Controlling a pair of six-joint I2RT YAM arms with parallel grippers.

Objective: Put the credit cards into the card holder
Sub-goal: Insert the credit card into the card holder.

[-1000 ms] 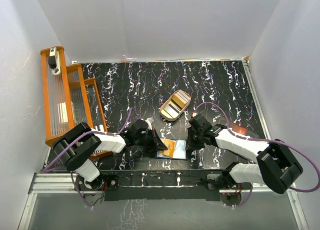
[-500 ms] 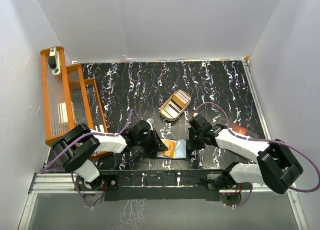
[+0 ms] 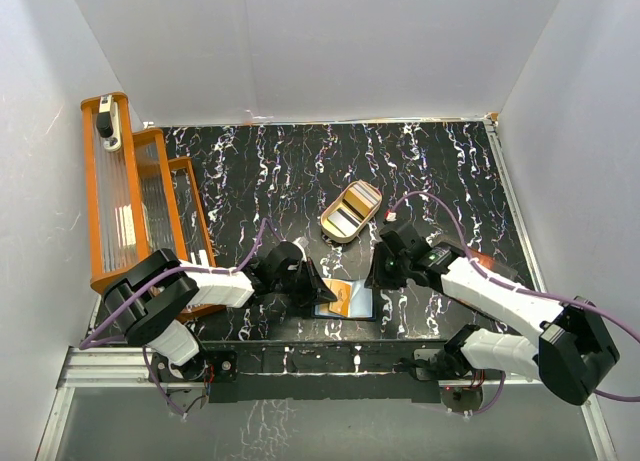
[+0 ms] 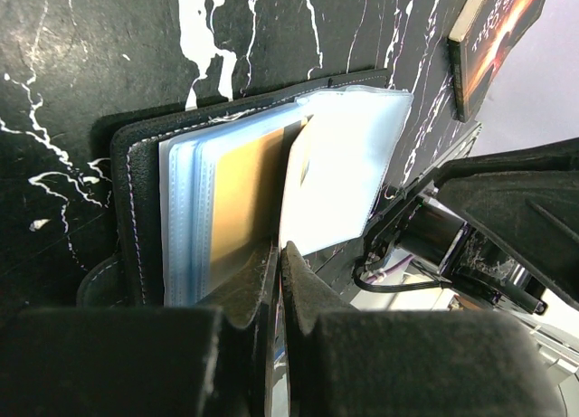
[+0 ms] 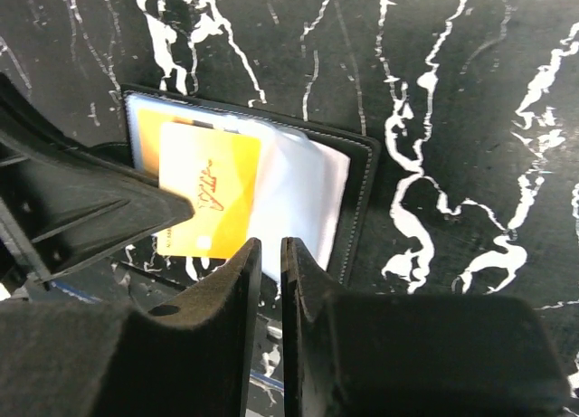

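The black card holder lies open near the table's front edge, its clear sleeves fanned out. It also shows in the left wrist view and the right wrist view. A gold-orange credit card lies among the sleeves and also shows from the top and in the left wrist view. My left gripper is shut at the holder's left side, pinching the edge of the gold-orange card. My right gripper is slightly open and empty, just above the holder's near edge. More cards lie in the tan oval tray.
An orange rack stands along the left wall. A dark book with an orange glow and pale lettering lies right of the holder, partly under my right arm. White walls enclose the table.
My right gripper has drawn back from the holder, up and slightly away. The gold-orange card stays in the holder. My left gripper has not moved.
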